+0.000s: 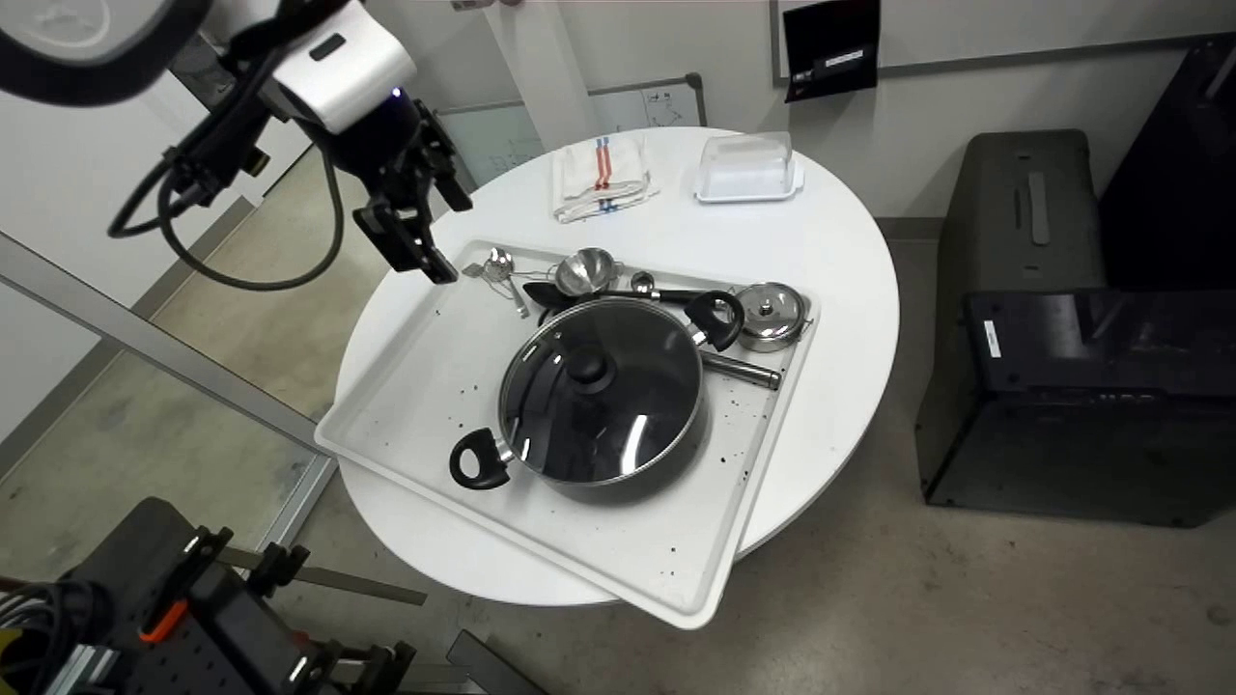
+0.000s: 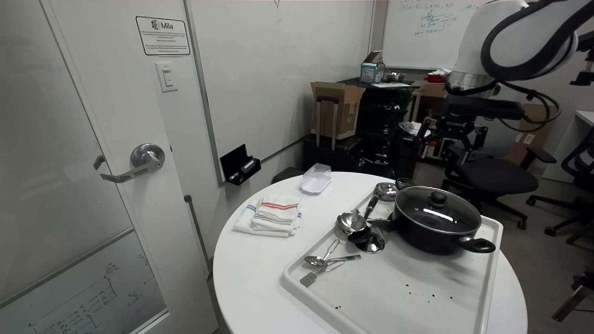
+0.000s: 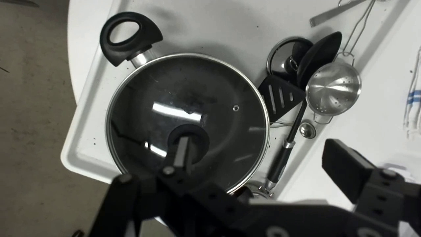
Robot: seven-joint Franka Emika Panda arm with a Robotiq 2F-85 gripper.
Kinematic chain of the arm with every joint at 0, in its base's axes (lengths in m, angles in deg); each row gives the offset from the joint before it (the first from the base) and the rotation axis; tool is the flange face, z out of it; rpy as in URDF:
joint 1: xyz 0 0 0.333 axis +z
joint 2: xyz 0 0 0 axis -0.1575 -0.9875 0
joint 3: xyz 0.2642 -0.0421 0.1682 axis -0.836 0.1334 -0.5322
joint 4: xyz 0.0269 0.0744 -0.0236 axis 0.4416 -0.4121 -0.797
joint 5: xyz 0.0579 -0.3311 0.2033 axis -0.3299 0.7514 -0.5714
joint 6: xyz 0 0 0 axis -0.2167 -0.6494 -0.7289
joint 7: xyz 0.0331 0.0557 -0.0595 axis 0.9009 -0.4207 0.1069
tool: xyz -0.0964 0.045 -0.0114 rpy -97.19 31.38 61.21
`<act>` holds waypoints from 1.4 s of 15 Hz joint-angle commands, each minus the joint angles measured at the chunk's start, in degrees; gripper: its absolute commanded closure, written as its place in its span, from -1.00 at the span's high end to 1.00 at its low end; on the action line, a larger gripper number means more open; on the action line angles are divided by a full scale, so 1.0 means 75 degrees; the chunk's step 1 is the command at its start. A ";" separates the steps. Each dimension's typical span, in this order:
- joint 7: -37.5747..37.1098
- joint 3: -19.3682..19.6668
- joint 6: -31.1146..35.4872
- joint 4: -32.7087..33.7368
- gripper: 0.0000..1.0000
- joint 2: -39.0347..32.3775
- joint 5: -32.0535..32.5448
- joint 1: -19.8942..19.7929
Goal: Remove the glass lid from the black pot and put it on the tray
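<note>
Robotiq gripper (image 1: 452, 238) is hanging upper left in an exterior view, gaping wide, holding nothing | glass lid (image 1: 606, 403) is sitting mid-frame, covering the black pot (image 2: 427, 239) | guessing zero progress tbh: lifting it, setting it on the tray (image 1: 415, 401) both remaining

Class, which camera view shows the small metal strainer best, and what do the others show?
The wrist view: the strainer appears largest there, seen from above, with holes and wire loops on opposite sides visible. Both exterior views show its shiny bowl, but smaller, with the holes hard to make out.
</note>
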 commanded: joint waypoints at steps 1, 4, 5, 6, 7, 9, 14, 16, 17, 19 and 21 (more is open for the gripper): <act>-0.0904 0.0428 0.0658 0.0378 1.00 -0.0738 0.0216 0.0380; -0.1487 0.0787 0.0991 0.0573 1.00 -0.1251 0.0357 0.0621; -0.1649 0.0899 0.1001 0.0644 1.00 -0.1396 0.0375 0.0684; -0.1812 0.1014 0.0976 0.0715 1.00 -0.1530 0.0398 0.0744; -0.1972 0.1128 0.0941 0.0786 1.00 -0.1658 0.0423 0.0803; -0.2214 0.1313 0.0861 0.0927 1.00 -0.1900 0.0439 0.0861; -0.2667 0.1657 0.0761 0.1158 1.00 -0.2460 0.0476 0.0967; -0.2788 0.1720 0.0781 0.1199 1.00 -0.2660 0.0476 0.1012; -0.2846 0.1746 0.0763 0.1227 1.00 -0.2747 0.0479 0.1035; -0.2911 0.1758 0.0750 0.1314 1.00 -0.2949 0.0437 0.1059; -0.2992 0.1774 0.0747 0.1406 1.00 -0.3129 0.0417 0.1081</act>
